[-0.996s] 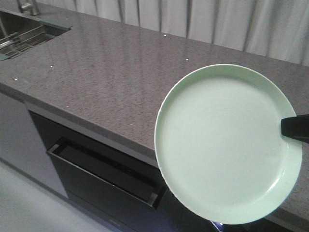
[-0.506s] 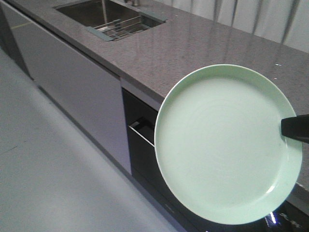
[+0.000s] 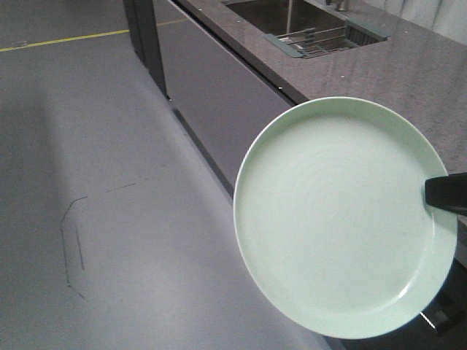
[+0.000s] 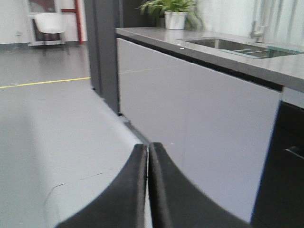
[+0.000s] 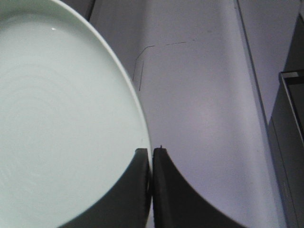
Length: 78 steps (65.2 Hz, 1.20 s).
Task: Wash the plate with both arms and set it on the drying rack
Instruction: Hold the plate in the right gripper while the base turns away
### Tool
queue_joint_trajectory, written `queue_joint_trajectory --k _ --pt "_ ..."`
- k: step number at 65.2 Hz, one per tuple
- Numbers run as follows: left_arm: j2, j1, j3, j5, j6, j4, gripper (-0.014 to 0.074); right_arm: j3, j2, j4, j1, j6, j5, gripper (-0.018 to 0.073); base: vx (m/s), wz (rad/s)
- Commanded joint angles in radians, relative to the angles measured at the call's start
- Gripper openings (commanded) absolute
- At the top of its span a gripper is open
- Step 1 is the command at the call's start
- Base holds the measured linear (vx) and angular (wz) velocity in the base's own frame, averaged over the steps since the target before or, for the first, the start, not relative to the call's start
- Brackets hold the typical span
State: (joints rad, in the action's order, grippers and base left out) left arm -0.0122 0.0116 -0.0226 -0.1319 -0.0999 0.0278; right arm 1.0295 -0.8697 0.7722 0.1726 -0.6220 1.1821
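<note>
One grip only: my right hand (image 5: 151,153) is pinched on the plate (image 3: 343,219) rim, w/ the plate out over the floor. Drying rack (image 3: 317,45) sits ahead at the sink (image 3: 266,14) in the worktop (image 3: 408,73), well apart. Left hand (image 4: 148,151) closed, empty.

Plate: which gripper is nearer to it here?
Right. The right gripper is clamped on the rim of the plate; the left gripper is shut, empty, with no plate in its wrist view.
</note>
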Motion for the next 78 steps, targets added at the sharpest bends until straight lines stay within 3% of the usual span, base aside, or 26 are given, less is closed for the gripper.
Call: queue_joint_trajectory --k 1,78 --pt "-0.014 0.007 -0.023 0.068 -0.01 0.001 -0.0006 0.024 0.007 0.053 0.006 -0.008 -0.038 -0.0006 -0.04 0.52" --pt "-0.014 0.007 -0.023 0.068 -0.01 0.001 -0.0006 0.024 0.007 0.052 0.006 -0.008 -0.038 -0.0006 0.03 0.42"
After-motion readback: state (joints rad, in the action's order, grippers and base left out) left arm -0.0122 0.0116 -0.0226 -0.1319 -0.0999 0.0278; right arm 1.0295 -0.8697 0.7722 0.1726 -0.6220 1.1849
